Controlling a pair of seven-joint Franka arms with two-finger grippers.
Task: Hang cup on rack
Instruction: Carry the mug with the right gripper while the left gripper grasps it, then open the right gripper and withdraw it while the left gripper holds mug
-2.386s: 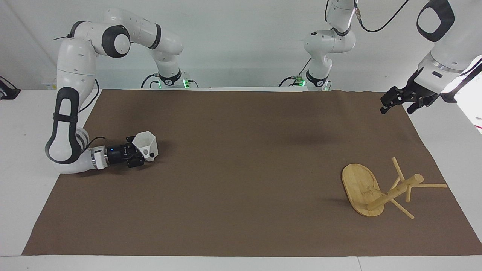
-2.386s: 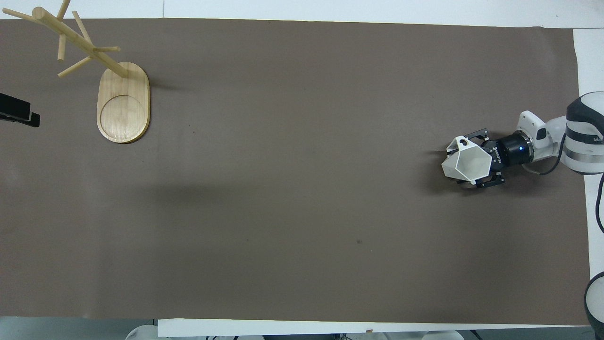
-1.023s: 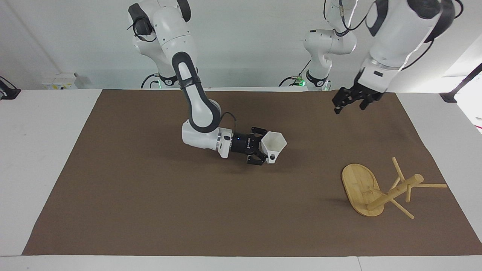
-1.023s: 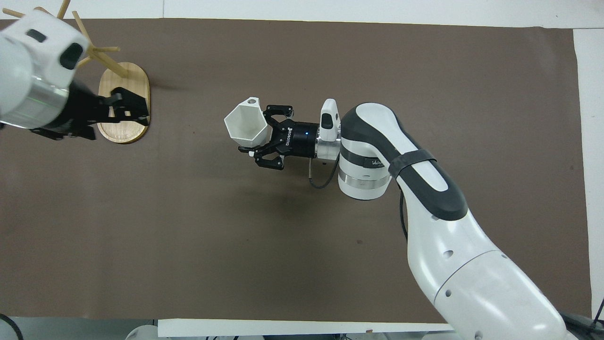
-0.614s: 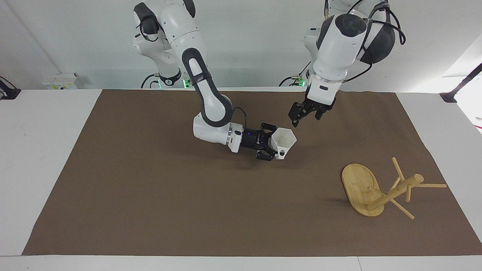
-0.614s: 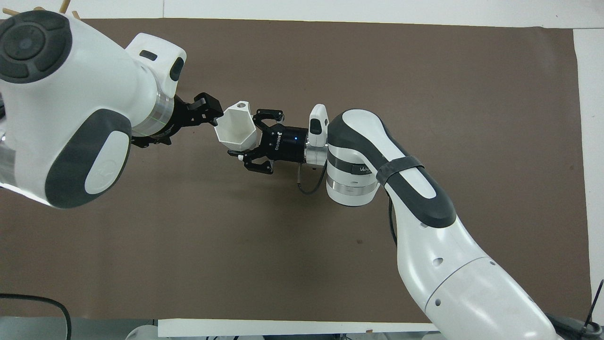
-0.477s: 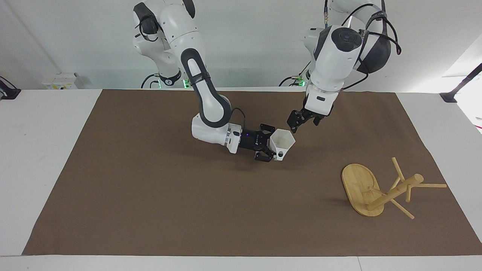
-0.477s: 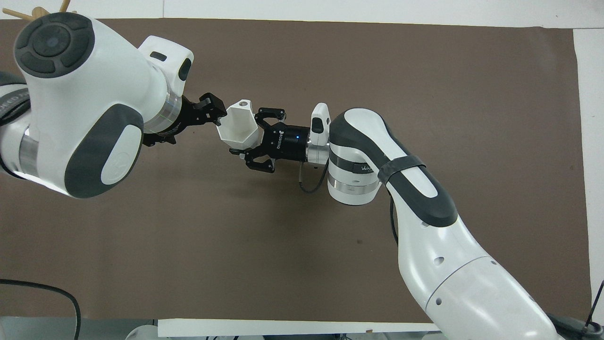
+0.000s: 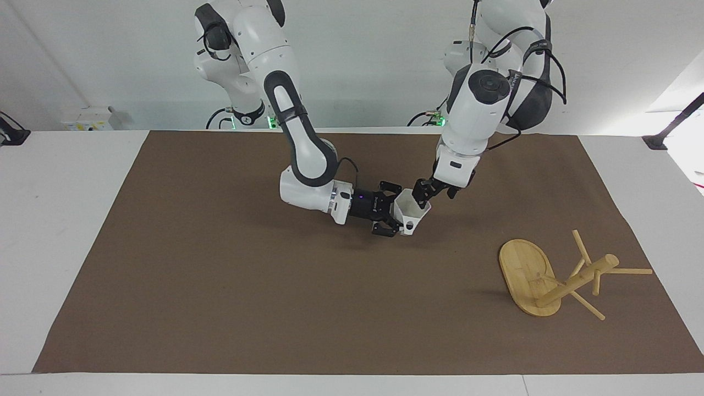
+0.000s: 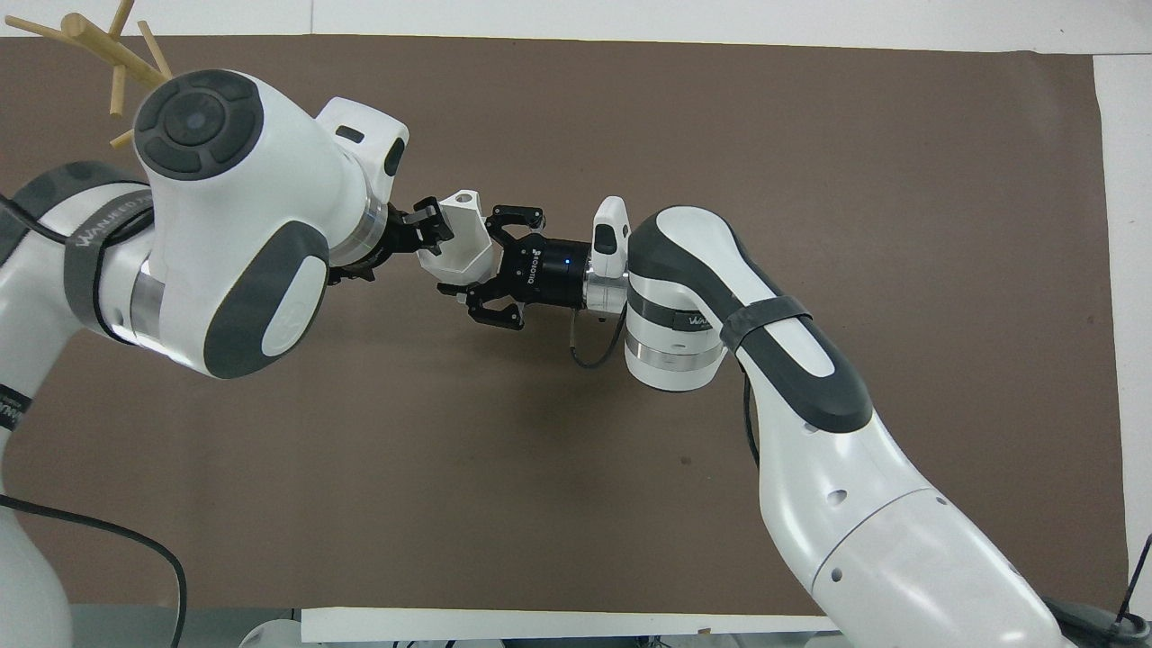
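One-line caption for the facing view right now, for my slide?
Right gripper holds the cup over the mat while left gripper reaches its rim; rack waits.

Cup [image 9: 411, 211] over mat [image 9: 220, 275] centre, rack [image 9: 550, 278] upright, toward left arm's end

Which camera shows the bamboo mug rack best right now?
The facing view: the light bamboo mug rack shows whole, oval base, post and pegs, toward the left arm's end of the table. In the overhead view the left arm covers it; only the post's upper part and some pegs show.
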